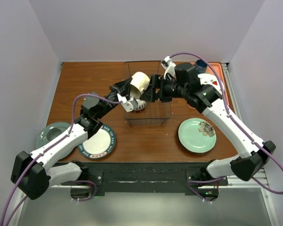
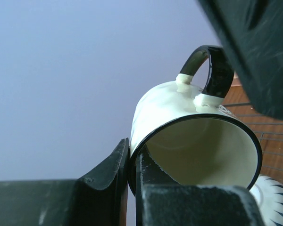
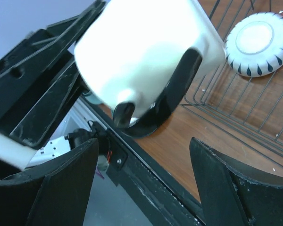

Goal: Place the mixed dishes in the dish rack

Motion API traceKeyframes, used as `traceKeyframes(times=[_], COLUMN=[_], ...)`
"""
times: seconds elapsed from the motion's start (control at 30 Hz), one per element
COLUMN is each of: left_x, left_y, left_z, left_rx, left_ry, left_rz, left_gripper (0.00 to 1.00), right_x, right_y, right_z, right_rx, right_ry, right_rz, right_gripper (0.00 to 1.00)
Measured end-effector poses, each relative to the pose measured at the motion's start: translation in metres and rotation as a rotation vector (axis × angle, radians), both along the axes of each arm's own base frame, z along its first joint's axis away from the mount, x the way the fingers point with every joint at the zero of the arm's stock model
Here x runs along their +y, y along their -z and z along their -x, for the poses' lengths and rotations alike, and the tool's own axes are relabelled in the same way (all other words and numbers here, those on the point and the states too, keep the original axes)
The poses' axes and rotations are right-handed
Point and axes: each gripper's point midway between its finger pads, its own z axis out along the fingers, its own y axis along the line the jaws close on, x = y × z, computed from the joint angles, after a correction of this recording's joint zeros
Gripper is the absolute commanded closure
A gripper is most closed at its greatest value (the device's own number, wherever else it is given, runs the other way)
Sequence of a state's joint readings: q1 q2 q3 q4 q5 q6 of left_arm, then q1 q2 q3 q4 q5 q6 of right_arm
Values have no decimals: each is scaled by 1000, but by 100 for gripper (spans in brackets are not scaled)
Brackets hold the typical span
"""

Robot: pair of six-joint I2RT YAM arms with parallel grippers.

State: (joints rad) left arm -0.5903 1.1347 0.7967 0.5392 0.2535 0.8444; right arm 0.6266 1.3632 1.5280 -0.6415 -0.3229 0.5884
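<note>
Pinching the rim of the cream mug [image 1: 140,84], the left gripper [image 2: 133,155] holds it tilted over the dish rack [image 1: 148,123] mid-frame in the top view, while the right gripper [image 3: 142,146] gapes wide beside its dark handle.

I read the mug [image 2: 174,113] as cream with a black handle and thin dark rim. Bowl [image 3: 258,43] — white, dark-blue teardrop marks. Plate [image 1: 191,136] — pale green, flower-marked. Dish rack [image 1: 151,118] dark wire; desk [image 1: 146,143] brown.

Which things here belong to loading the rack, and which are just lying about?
Job: mug, in left gripper; bowl; rack; flower plate; blue-rimmed plate; green plate.
Lying about, seemingly: blue cup; orange tray.
</note>
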Motion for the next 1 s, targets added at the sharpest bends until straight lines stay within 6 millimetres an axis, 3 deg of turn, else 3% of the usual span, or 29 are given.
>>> traceKeyframes(times=[0.13,0.4,0.57,0.7,0.8,1.0], left_x=[-6,-10,-8,-11,-14,-13], left_y=[-3,-10,-22,-26,-24,-27], left_z=[5,14,22,27,30,31], left_rx=[-58,-176,-243,-274,-282,-319], left_ry=[42,74,81,102,117,112], left_rz=[-52,-141,-157,-168,-181,-202], left_gripper=[100,100,100,100,100,100], right_x=[-1,-4,6,13,16,13], right_y=[1,-28,-20,-9,-6,-6], right_z=[-7,-12,-6,-2,1,3], right_rx=[18,-20,21,65,85,170], right_ry=[-29,-112,-200,-263,-294,-276], right_rz=[-10,-67,-85,-94,-100,-130], right_gripper=[20,28,30,38,46,88])
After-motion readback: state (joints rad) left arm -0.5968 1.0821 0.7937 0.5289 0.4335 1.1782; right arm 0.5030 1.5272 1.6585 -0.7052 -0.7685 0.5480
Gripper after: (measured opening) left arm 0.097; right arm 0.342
